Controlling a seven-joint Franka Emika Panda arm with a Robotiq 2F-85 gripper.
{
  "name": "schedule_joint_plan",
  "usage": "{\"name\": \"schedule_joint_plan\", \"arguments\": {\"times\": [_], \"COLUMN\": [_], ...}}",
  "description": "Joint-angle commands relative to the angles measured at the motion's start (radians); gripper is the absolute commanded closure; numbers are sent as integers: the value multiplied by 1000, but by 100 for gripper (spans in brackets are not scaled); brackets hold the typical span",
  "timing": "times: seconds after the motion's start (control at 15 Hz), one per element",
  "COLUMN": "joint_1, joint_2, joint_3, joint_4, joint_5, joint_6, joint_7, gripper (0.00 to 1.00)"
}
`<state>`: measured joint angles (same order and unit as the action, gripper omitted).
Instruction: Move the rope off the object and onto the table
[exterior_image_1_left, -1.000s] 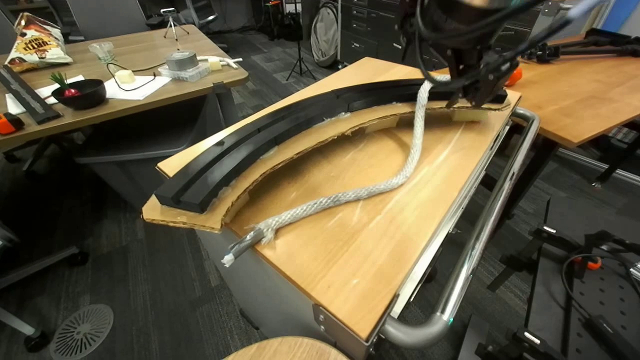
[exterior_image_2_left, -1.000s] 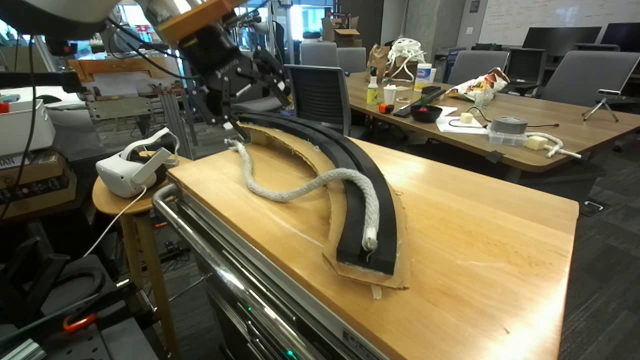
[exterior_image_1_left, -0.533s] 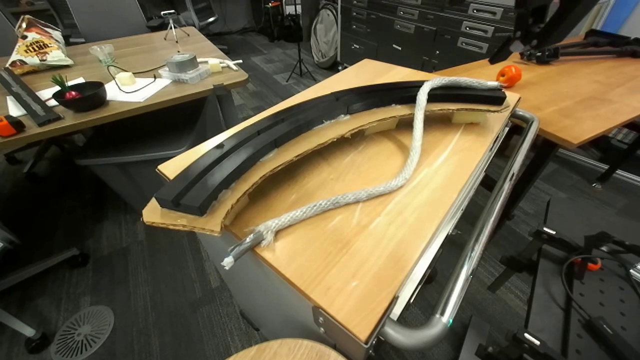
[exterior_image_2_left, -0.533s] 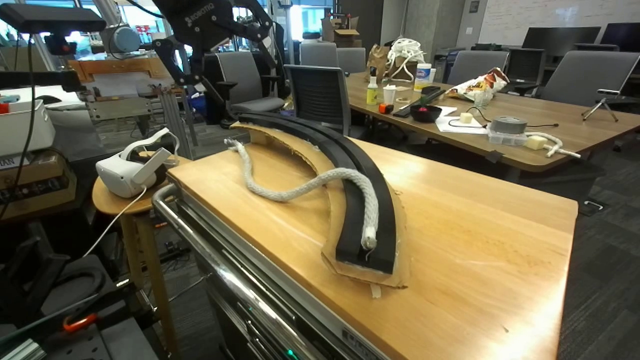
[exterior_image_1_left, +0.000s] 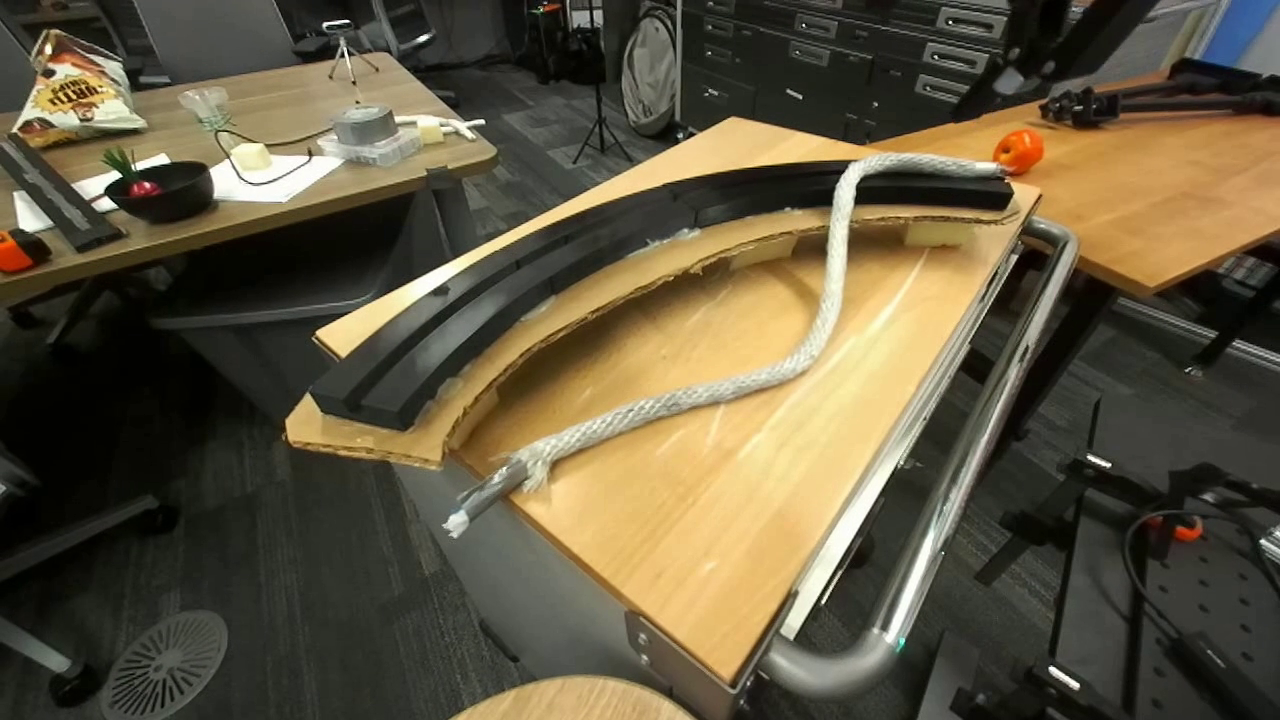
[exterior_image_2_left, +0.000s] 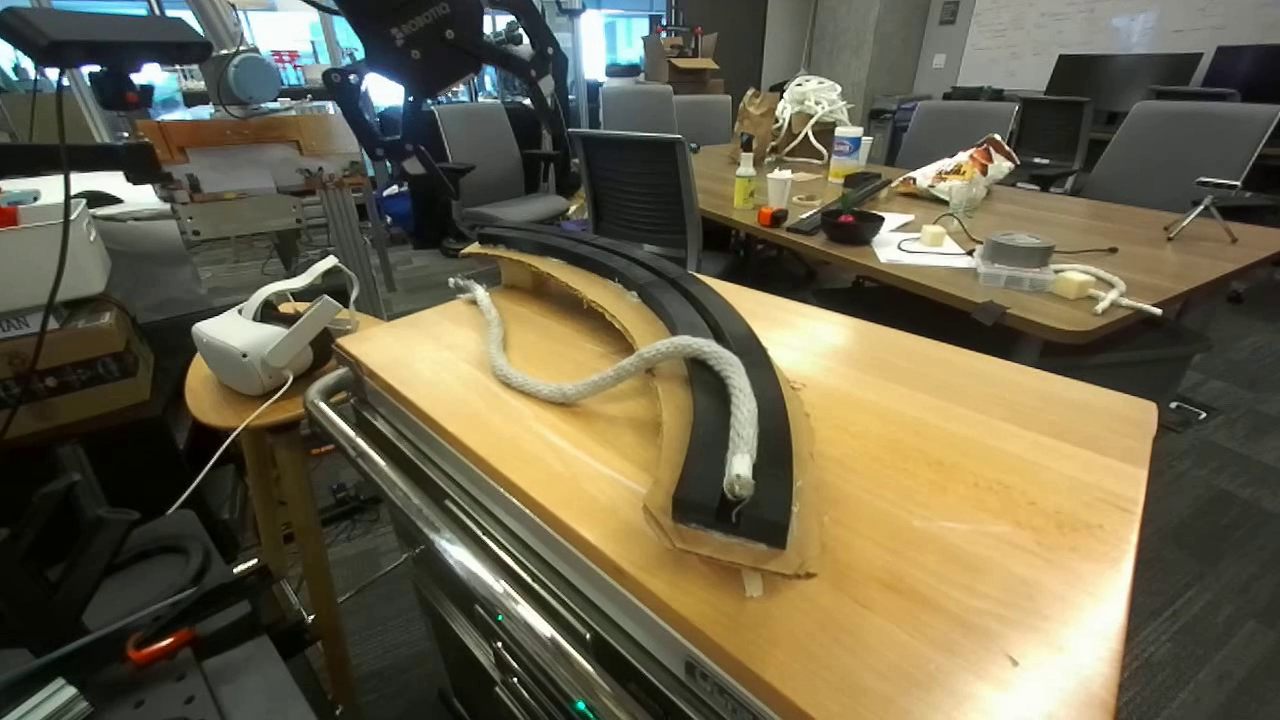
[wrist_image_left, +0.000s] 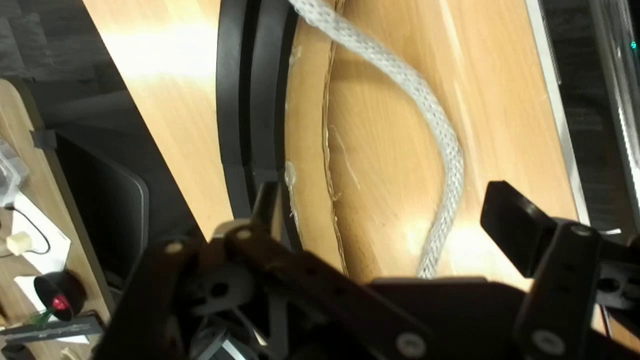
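Note:
The pale braided rope (exterior_image_1_left: 700, 392) lies partly on the light wooden table (exterior_image_1_left: 740, 500) and partly over the black curved arc (exterior_image_1_left: 560, 255). In an exterior view, one rope end rests on top of the arc's end; the other, grey-wrapped end sticks out past the table edge. The rope (exterior_image_2_left: 560, 388), arc (exterior_image_2_left: 706, 440) and table (exterior_image_2_left: 950, 450) show in both exterior views. My gripper (exterior_image_2_left: 505, 180) is open and empty, raised above the table. In the wrist view the rope (wrist_image_left: 452, 165) passes below, between the spread fingers (wrist_image_left: 385, 210), touching neither; the arc (wrist_image_left: 270, 100) is at left.
The arc sits on a raised cardboard base (exterior_image_2_left: 665, 420). A shiny metal rail (exterior_image_1_left: 950, 500) runs along one table edge. A stool with a white headset (exterior_image_2_left: 250, 345) stands beside the table. A cluttered desk (exterior_image_2_left: 1100, 230) and a desk with an orange item (exterior_image_1_left: 1018, 152) are nearby.
My gripper has lifted up and away from over the arc's end, then shifted slightly in the last half second. The rope and arc have not moved.

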<state>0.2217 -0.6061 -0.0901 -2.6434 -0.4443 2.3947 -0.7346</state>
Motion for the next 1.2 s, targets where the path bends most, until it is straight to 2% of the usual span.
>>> {"name": "schedule_joint_plan", "arguments": {"times": [0.0,0.13,0.33,0.4,0.6,1.13], "joint_1": [40,19,-98,-72,-113,-114], "joint_2": [-3,37,139,73,133,143], "joint_3": [-108,-131,-58,-76,-50,-44], "joint_4": [-5,5,38,-4,7,18], "joint_5": [166,212,100,162,131,130], "joint_6": [51,2,-62,-32,-36,-43], "joint_7": [-196,-286,-254,-276,-270,-269], "gripper": [0,0,0,0,0,0]}}
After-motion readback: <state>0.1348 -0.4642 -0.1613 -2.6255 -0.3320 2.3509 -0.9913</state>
